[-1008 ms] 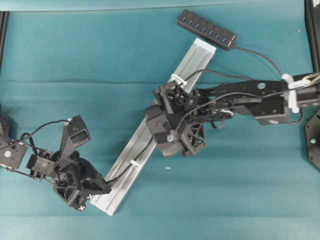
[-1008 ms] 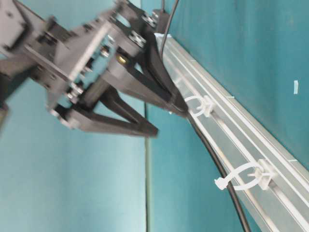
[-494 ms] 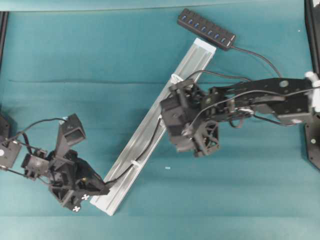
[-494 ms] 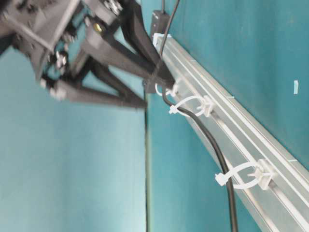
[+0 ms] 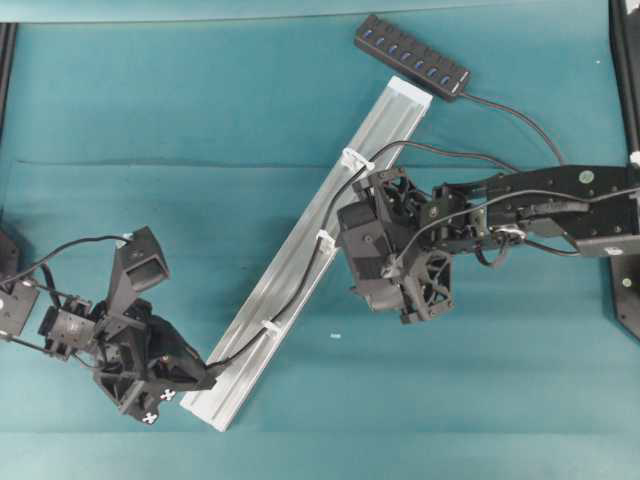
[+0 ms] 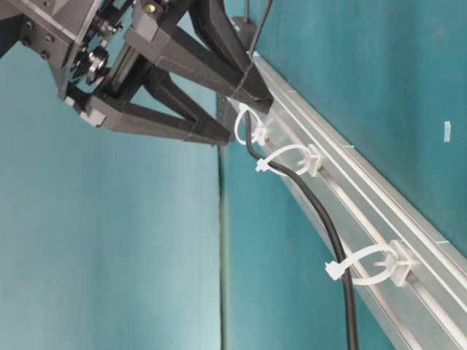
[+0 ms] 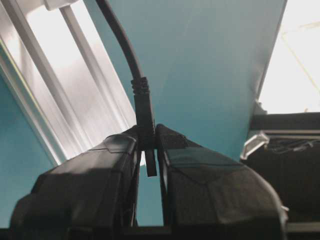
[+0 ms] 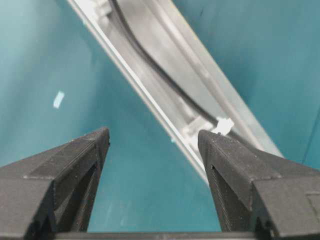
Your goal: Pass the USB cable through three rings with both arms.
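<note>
The left claw point(image 7: 148, 150) is clamped on the plug end of the USB cable point(image 5: 300, 290), just beside the lower end of the silver rail point(image 5: 310, 250). From there the cord runs up along the rail through all three rings point(image 6: 288, 157). The right claw point(image 8: 152, 145) stands wide, holding nothing, above the rail's middle. A black hub point(image 5: 413, 57) lies on the teal desk point(image 5: 200, 110) past the rail's far end.

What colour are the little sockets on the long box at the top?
Blue, on the black hub; the overhead view shows them best.
</note>
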`<state>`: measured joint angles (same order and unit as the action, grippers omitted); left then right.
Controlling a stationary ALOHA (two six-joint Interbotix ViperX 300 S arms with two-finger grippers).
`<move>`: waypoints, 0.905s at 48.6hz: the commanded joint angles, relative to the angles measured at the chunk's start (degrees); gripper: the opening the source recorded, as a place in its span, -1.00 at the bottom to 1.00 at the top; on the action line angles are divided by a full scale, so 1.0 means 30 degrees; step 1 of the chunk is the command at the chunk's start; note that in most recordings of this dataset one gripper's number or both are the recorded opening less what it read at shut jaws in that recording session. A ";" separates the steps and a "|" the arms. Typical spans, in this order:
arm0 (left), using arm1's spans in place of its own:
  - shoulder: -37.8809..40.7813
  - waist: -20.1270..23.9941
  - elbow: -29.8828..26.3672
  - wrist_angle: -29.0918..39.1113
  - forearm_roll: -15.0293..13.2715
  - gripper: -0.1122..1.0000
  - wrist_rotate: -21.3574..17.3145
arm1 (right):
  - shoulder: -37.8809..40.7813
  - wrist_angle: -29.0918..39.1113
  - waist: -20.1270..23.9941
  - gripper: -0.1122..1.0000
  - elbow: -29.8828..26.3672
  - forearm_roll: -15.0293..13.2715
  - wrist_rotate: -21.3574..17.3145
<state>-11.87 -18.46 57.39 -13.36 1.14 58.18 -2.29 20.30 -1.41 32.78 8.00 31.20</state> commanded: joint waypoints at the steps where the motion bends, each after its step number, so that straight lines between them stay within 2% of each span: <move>1: -0.0381 0.0088 -0.0469 -0.0088 0.0059 -0.62 -0.0146 | -0.0117 -0.0381 0.0117 0.66 -0.0088 0.0088 -0.0381; 4: -0.0410 0.0088 -0.0469 -0.0088 0.0059 -0.60 -0.0205 | -0.0146 -0.0557 0.0117 0.66 -0.0088 0.0088 -0.0791; 7: -0.0381 0.0117 -0.0469 0.0088 0.0059 -0.43 -0.0176 | -0.0146 -0.0732 0.0088 0.66 -0.0088 0.0088 -0.1406; 17: -0.0410 0.0117 -0.0557 0.1143 0.0059 0.65 -0.0498 | -0.0381 -0.1084 0.0088 0.66 0.0234 0.0088 -0.2783; 21: -0.0469 0.0146 -0.0615 0.1172 0.0059 0.92 -0.0967 | -0.0439 -0.1172 0.0146 0.66 0.0352 0.0088 -0.3223; 32: -0.0850 0.0410 -0.0762 0.1201 0.0059 0.92 -0.2549 | -0.0703 -0.1406 0.0146 0.66 0.0703 0.0059 -0.4424; 44: -0.2227 0.1377 -0.0791 0.1260 0.0059 0.92 -0.4834 | -0.1787 -0.3105 0.0029 0.66 0.0762 0.0088 -0.5801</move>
<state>-16.52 -15.03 55.90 -9.40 1.14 45.00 -6.06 13.01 -1.23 35.24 8.17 15.38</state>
